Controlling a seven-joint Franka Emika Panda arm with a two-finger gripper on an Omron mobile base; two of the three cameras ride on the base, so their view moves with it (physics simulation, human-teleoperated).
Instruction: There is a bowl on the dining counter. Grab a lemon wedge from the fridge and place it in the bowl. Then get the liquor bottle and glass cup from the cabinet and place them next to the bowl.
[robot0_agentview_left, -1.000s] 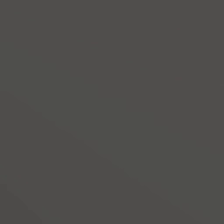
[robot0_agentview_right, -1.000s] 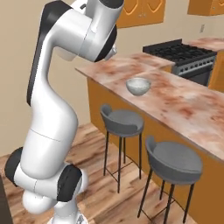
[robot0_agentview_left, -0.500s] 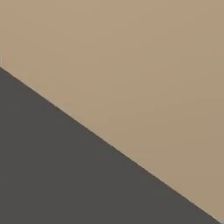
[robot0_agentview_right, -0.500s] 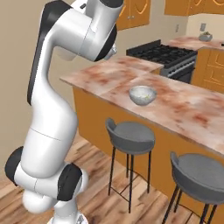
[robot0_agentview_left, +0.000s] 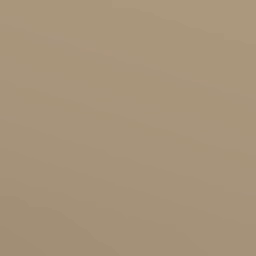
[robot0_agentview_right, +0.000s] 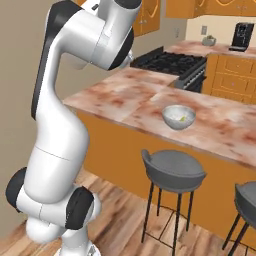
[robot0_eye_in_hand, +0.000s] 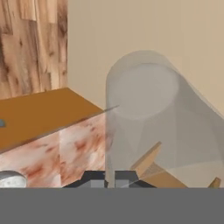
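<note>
A clear glass cup (robot0_eye_in_hand: 144, 118) looms large in the hand view, its wall pinched between my gripper's (robot0_eye_in_hand: 110, 180) dark fingertips; the gripper is shut on it. The white bowl (robot0_agentview_right: 178, 117) stands on the marble dining counter (robot0_agentview_right: 125, 102), with a small yellowish lemon wedge (robot0_agentview_right: 183, 119) inside it. A sliver of the bowl's rim (robot0_eye_in_hand: 11, 178) also shows at the lower left of the hand view, below the cup. The liquor bottle is out of view. My arm rises out of the top of the right base view.
Two grey bar stools (robot0_agentview_right: 172, 172) stand in front of the counter. A black stove (robot0_agentview_right: 167, 62) lies behind it, with orange cabinets (robot0_agentview_right: 232, 75) and a coffee machine (robot0_agentview_right: 243, 36) at the back. A tan wall (robot0_agentview_left: 128, 128) sits close on the left.
The base has moved, so the whole picture shifted: the bowl slid right and nearer in the right base view, and the left base view went from dark grey to tan wall.
</note>
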